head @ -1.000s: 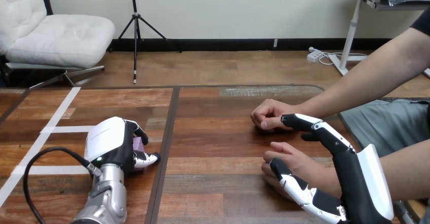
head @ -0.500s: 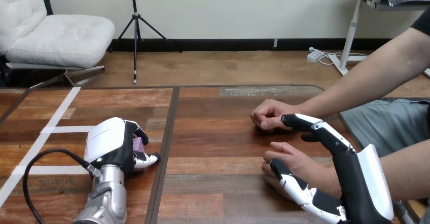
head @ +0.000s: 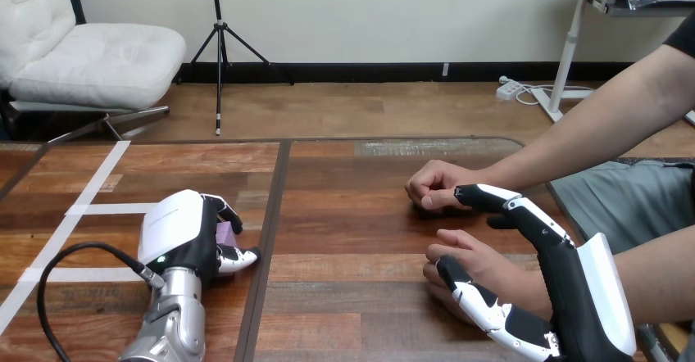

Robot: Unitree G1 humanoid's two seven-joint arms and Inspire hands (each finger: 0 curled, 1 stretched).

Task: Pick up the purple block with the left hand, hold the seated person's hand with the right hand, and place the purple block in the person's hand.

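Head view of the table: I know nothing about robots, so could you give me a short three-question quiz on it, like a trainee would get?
1. True or false: the purple block lies loose on the table, untouched.
2. The robot's right hand is closest to: A) the person's nearer hand; B) the white tape; C) the purple block.
3. Fill the gap: the person's farther hand is closed in a ____.
Key: 1 false, the left hand has its fingers curled round it; 2 A; 3 fist.
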